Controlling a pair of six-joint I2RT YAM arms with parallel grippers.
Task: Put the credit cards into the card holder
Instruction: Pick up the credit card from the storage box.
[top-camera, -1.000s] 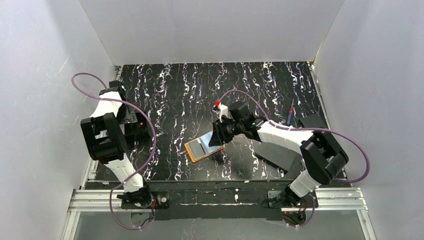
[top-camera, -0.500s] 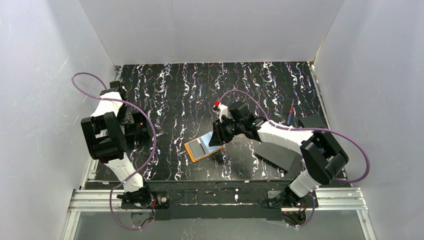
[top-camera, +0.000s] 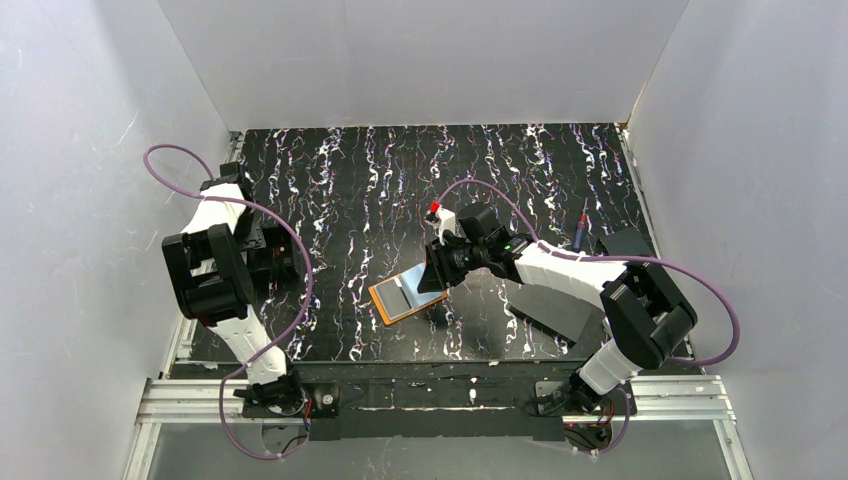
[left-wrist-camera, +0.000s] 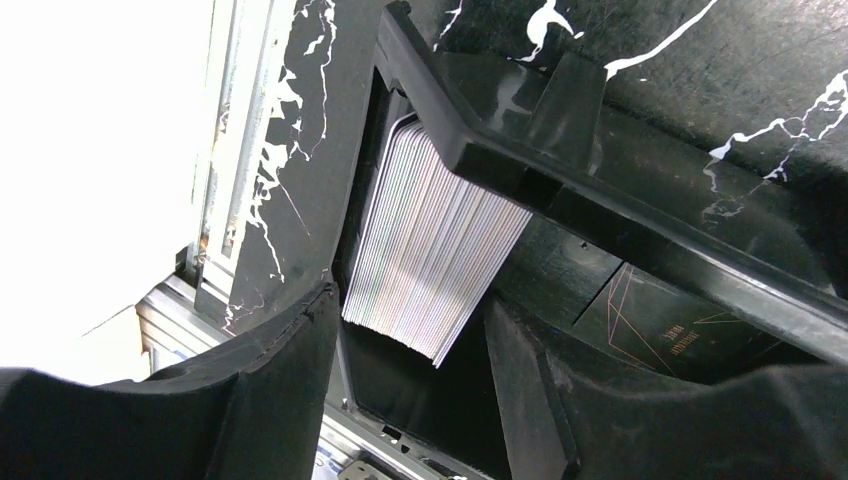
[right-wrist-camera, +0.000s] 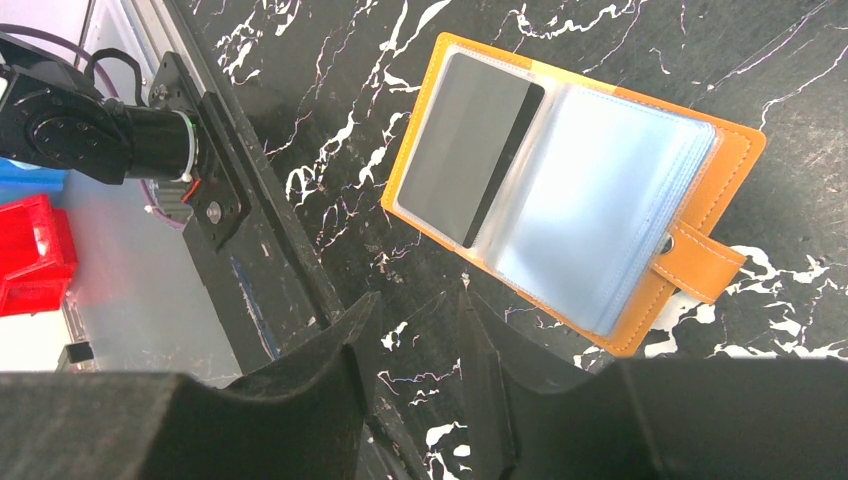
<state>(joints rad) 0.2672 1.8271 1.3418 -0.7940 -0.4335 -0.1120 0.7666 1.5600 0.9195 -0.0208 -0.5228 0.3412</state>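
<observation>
Currently your left gripper (left-wrist-camera: 410, 300) jaws straddle the card stack (left-wrist-camera: 430, 250) in its black tray (left-wrist-camera: 520, 140); can't tell if they're pinching it. Right gripper (right-wrist-camera: 418, 295) jaws sit part-spread just beside the open card holder (right-wrist-camera: 600, 210), mid-table, w/ one dark card (right-wrist-camera: 465, 160) sleeved.

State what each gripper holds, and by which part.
Nothing is held. The left gripper straddles the card stack, a gap showing; the right gripper is empty, beside the card holder.

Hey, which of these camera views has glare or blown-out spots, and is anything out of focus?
Left wrist: upper left corner blown out white, card stack sharp, left fingers dark and soft. Right wrist: mild sheen on the card holder sleeves, right fingers soft. Top external: even light, no glare.
</observation>
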